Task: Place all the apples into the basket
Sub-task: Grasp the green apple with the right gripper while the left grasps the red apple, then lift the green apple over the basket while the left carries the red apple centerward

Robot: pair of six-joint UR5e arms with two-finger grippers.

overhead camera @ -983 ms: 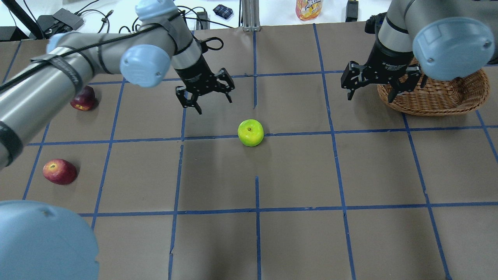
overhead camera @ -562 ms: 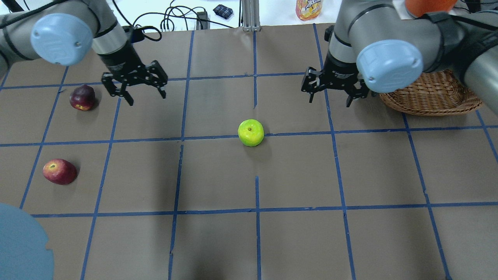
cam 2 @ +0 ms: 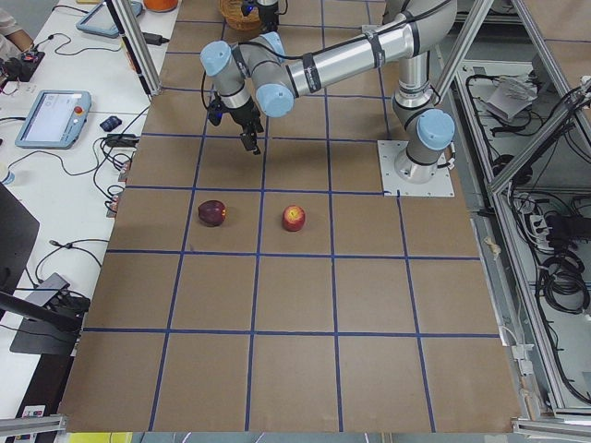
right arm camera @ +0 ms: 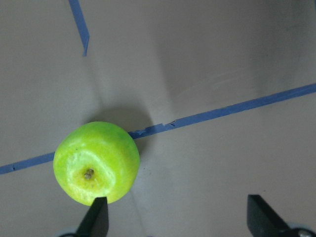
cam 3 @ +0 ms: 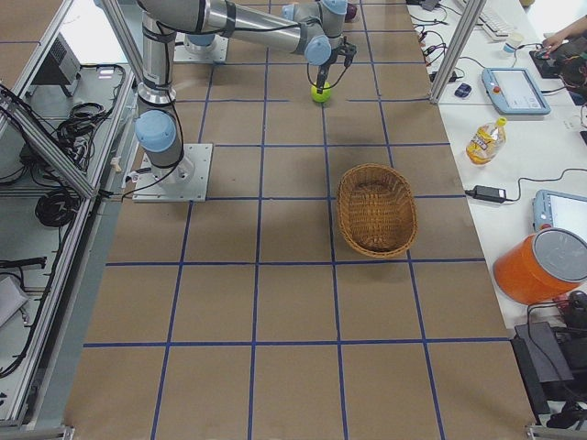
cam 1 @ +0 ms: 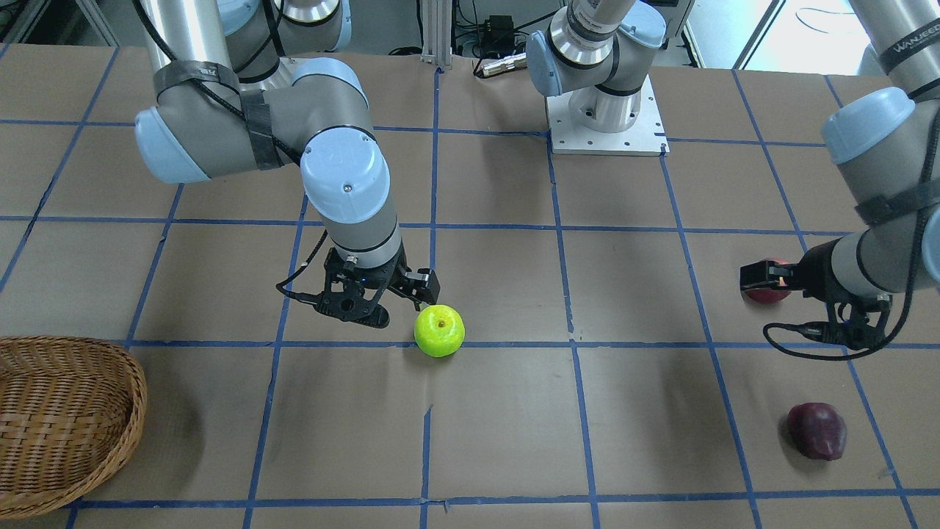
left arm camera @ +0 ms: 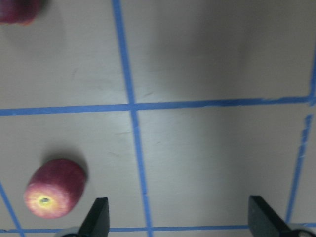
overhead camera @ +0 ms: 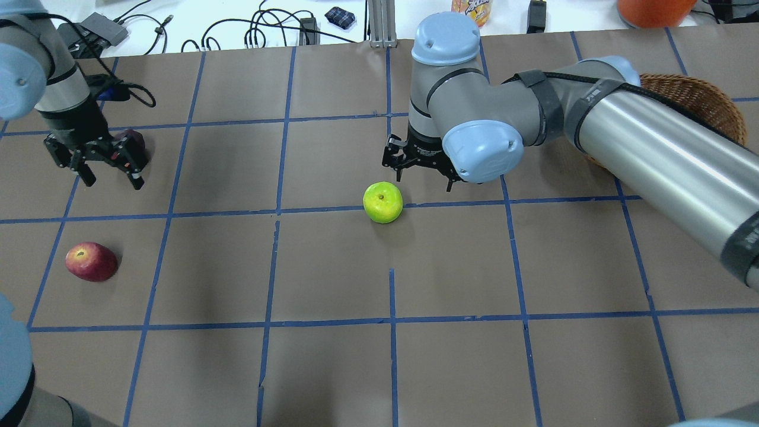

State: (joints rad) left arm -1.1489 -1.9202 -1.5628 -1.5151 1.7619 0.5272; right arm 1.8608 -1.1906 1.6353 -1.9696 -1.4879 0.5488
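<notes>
The lime green apple lies mid-table; it also shows in the front view and the right wrist view. My right gripper is open and empty, hovering just beyond and to the right of it, with the apple near one fingertip. The dark maroon apple lies at the far left, partly hidden behind my open, empty left gripper. The red apple lies nearer me on the left and shows in the left wrist view. The wicker basket is at the far right, partly behind my right arm.
Blue tape lines grid the brown table. A bottle, an orange container and cables lie past the far edge. My long right arm spans the table's right half in front of the basket.
My left gripper swung left from mid-table to the maroon apple. My right gripper swung left from the basket to beside the green apple. Both stayed open. The apples have not moved.
</notes>
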